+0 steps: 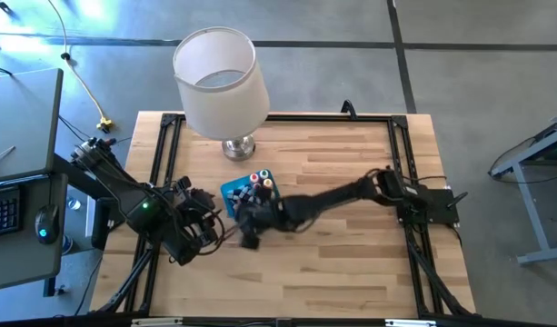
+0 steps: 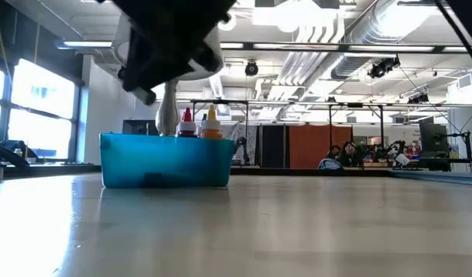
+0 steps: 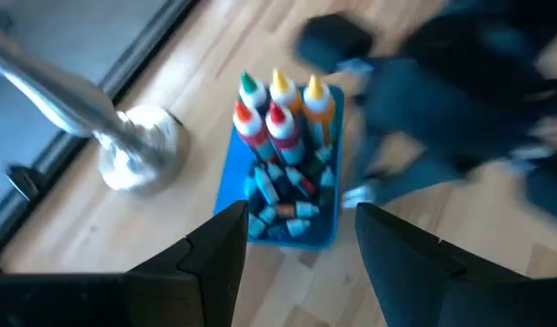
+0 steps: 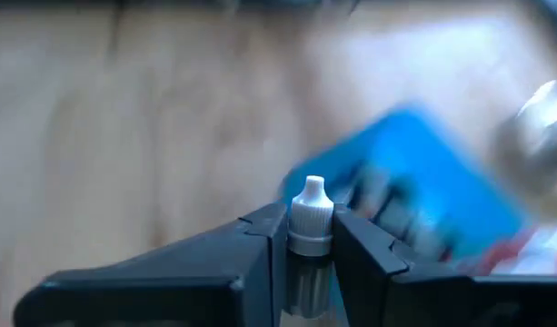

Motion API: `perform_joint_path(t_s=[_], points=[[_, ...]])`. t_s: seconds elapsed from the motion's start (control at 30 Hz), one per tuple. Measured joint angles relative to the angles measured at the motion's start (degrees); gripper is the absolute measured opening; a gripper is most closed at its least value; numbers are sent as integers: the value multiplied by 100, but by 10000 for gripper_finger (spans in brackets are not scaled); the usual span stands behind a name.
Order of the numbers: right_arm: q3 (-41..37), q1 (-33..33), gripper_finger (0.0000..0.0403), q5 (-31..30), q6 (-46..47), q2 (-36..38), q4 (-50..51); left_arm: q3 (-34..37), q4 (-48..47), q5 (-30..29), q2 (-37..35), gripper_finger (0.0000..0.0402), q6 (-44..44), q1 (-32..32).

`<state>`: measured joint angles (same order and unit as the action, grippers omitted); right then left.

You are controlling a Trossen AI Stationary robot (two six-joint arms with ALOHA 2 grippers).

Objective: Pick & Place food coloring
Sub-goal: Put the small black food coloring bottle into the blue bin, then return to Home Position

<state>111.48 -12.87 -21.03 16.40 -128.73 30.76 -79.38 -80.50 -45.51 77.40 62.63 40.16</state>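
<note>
On table: lamp (image 1: 219,86) at the far edge, blue tray (image 3: 283,195) just before it.
Tray: most bottles (image 3: 280,127) inside, upright or lying.
Right gripper (image 4: 310,241): pinching one white-capped bottle (image 4: 309,211), beside tray.
Left gripper (image 3: 301,241): spread, empty, facing tray.
Progress: one bottle picked, placement outstanding.

We see two dark, near-black jointed arms on black frame rails bolted along the table (image 1: 351,272) edges. Left arm (image 1: 124,195): angular black links, a small green indicator light on the housing, thin cables looped by its gripper end. Right arm (image 1: 342,195): slim rounded black links running to a boxy black base near the table's right rail, cable trailing off it. Left gripper (image 3: 296,263) fingers: matte black, wedge-shaped, flat-faced. Right gripper (image 4: 310,250) fingers: the same black tapered wedges.
</note>
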Motion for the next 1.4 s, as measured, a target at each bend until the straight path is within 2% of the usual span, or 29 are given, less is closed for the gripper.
perform_joint_path(t_s=[0.13,0.27,0.4,0.63,0.73,0.8,0.93,1.0,1.1,1.2,1.3,1.4], points=[[0,488,67,-199,-595,-6,-759,-202,-84,-69,-6,200,-351,-2],[-80,868,77,449,-1149,-14,-822,-212,-137,-2,-2,200,-390,0],[-79,997,112,854,-1223,-73,-827,-212,-289,1,-2,200,-389,-1],[-44,1114,179,631,-1405,-78,-616,-212,-469,-147,-2,200,-381,0],[267,1103,190,670,-1903,99,156,-211,-968,-199,-58,200,-269,0],[604,1036,190,575,-2054,427,973,-178,-916,-175,-279,200,-243,-2],[1187,853,179,120,-1812,1438,2511,-157,-967,-337,-920,200,-390,120],[1112,740,169,26,-1690,1880,3119,-23,-928,-479,-1260,200,-455,251],[281,504,153,-52,-1599,2606,3108,531,-943,-490,-1923,200,-384,578],[-1334,244,137,-105,-1715,3623,1898,1613,-453,-779,-2667,200,-282,1054],[-3427,106,127,427,-2128,4706,93,2926,1090,-1094,-3467,200,-572,1419],[-5404,134,125,1456,-2584,5665,-1459,4138,3149,-1013,-4191,200,-1986,1588]])
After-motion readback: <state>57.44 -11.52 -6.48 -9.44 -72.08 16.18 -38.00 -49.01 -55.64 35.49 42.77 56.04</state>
